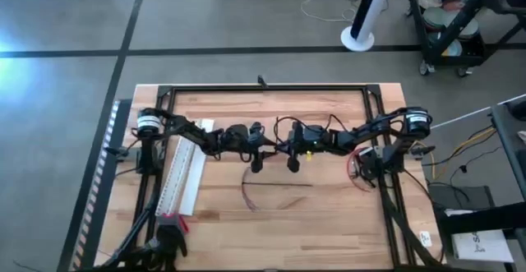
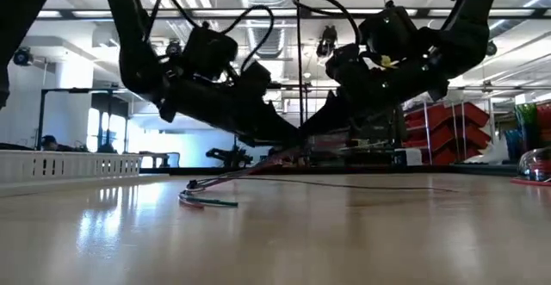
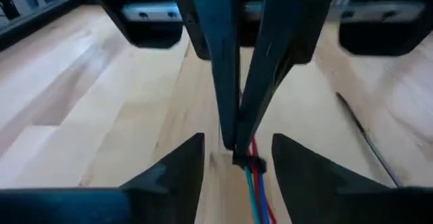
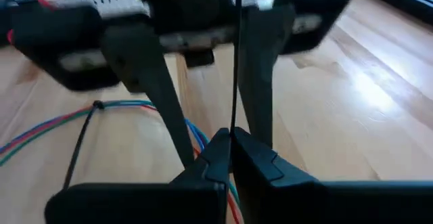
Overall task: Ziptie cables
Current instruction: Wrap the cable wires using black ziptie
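The cables (image 1: 251,191) are a thin bundle of red, blue and green wires near the table's middle. One end lies on the wood (image 2: 207,201), and the bundle slants up from there to where both grippers meet. My right gripper (image 4: 231,137) is shut on the tail of a ziptie around the raised part. My left gripper (image 3: 237,137) faces it from the table's left and is open. Its fingers (image 3: 172,176) stand on either side of the wires (image 3: 256,187) without touching them. A black ziptie (image 4: 98,105) wraps the bundle farther along, its tail trailing over the wood. My right gripper pinches a thin black ziptie's tail between its two fingertips, by the ziptie's small dark head on the bundle. The fingers (image 3: 226,82) slant down from the table's right. The raised part is clear of the wood, and the rest runs slack down to the table.
A long white perforated strip (image 1: 185,173) lies along the table's left side, with a red-tipped thing (image 1: 177,221) at its near end. A black frame (image 1: 263,87) borders the table. A thin dark line (image 2: 362,186) lies on the wood near the bundle.
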Robot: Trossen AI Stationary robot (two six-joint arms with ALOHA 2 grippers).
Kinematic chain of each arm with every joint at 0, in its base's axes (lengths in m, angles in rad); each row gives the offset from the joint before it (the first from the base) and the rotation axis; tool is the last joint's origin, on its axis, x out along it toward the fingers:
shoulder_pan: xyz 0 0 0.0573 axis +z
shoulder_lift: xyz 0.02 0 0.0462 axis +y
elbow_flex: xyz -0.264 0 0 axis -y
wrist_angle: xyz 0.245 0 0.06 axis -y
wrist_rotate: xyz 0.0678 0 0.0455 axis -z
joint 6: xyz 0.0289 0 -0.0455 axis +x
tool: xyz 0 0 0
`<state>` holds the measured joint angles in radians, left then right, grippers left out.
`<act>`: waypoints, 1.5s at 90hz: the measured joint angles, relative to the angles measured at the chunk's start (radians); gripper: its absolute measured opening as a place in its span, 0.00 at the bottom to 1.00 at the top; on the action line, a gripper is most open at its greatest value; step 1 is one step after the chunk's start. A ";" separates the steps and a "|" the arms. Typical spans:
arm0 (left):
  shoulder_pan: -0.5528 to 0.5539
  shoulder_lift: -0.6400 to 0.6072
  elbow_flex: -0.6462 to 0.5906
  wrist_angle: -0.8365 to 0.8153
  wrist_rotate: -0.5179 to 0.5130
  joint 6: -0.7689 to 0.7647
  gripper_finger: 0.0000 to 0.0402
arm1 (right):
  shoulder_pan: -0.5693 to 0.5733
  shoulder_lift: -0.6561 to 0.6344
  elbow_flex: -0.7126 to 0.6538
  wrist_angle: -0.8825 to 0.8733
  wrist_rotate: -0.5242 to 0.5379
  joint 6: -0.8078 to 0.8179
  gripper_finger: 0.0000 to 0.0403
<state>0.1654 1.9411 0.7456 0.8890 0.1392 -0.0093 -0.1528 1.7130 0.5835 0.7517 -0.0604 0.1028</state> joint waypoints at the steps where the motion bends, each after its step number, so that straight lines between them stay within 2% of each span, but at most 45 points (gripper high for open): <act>1: 0.000 0.002 0.002 0.000 0.000 0.000 0.36 | 0.000 0.000 0.000 0.001 0.000 0.000 0.00; 41: 0.000 0.016 0.009 0.009 0.007 0.000 0.11 | 0.006 0.000 0.000 0.002 -0.002 -0.015 0.00; 73: 0.000 0.023 0.009 0.021 0.000 -0.011 0.02 | 0.007 0.000 0.000 0.011 -0.001 -0.018 0.00; 111: 0.000 0.063 0.011 0.021 -0.001 -0.038 0.00 | 0.007 -0.018 -0.002 0.015 0.023 -0.053 0.00; 135: 0.001 0.067 0.010 -0.018 -0.002 -0.027 0.00 | 0.007 -0.053 -0.001 -0.053 0.034 -0.051 0.00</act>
<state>0.1663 2.0079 0.7561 0.8708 0.1368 -0.0365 -0.1460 1.6597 0.5821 0.6989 -0.0261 0.0515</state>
